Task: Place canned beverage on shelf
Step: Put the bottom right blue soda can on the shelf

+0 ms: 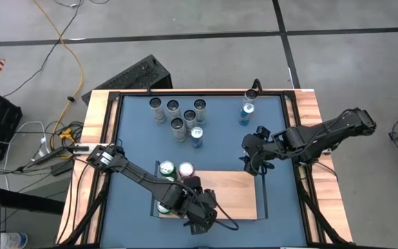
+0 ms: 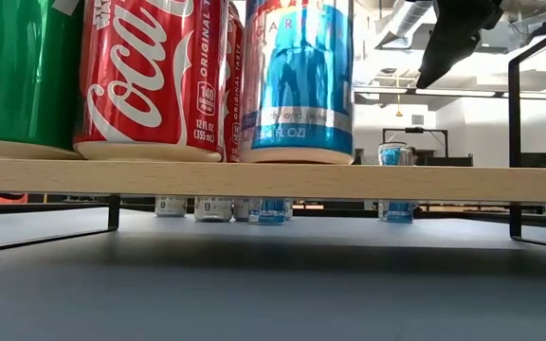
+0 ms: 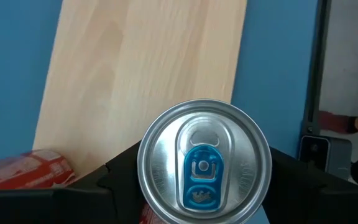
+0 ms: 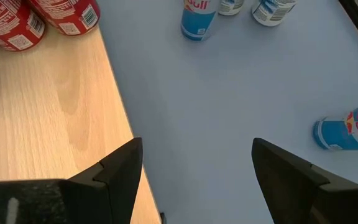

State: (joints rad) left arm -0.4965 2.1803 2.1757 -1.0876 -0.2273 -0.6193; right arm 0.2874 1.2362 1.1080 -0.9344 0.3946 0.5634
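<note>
**Operator:** Nearest the lens in the left wrist view is the blue-tabbed can (image 3: 204,163), seen top-on, with the left gripper (image 3: 191,186) pinching it between its fingers. It sits over the near end of the shelf (image 1: 237,197), and in the low view its base appears to rest on the board.

**Supervisor:** Task progress?

**Operator:** I judge it partly done. A green can (image 1: 166,168) and a red can (image 1: 186,169) already stand on the shelf beside the one in hand. Release and retreat are not yet done. A cluster of cans (image 1: 179,116) waits at the table's far side, and two cans stand apart from it.

**Supervisor:** Arm poses?

**Operator:** The left arm reaches across the table's near edge, wrist pointing down at a slant. The right gripper (image 1: 256,153) hangs above the table just beyond the shelf's far right corner, fingers spread, holding nothing.
</note>
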